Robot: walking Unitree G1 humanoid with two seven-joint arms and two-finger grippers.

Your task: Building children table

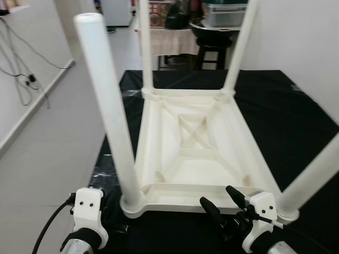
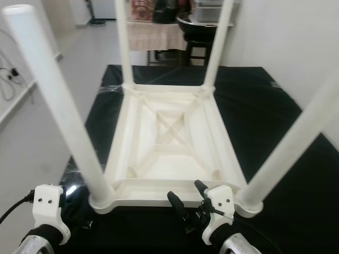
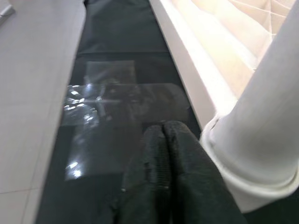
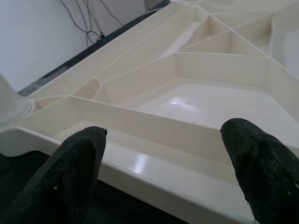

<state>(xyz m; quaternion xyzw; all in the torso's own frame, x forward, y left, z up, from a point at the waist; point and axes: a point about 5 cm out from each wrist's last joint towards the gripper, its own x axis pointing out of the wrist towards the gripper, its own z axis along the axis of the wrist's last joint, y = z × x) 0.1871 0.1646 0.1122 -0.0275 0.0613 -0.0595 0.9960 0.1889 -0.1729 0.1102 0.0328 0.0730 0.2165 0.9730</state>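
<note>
A cream plastic children's table (image 1: 190, 153) lies upside down on a black mat (image 1: 275, 116). All of its legs stand up in their sockets: the near-left leg (image 1: 108, 106), the near-right leg (image 1: 312, 177) and two far legs (image 1: 145, 47). My left gripper (image 3: 163, 128) is shut with nothing in it. It rests low over the mat, right beside the near-left leg's socket (image 3: 252, 158). My right gripper (image 1: 217, 196) is open and points at the table's near rim (image 4: 154, 168), with its fingertips (image 4: 79, 158) reaching over that rim.
Pale floor (image 1: 58, 132) runs along the mat's left edge, with cables (image 1: 21, 79) against the white wall. A dark stool (image 1: 212, 47) and cluttered furniture stand beyond the mat's far end. A shiny clear patch (image 3: 93, 98) lies on the mat near my left gripper.
</note>
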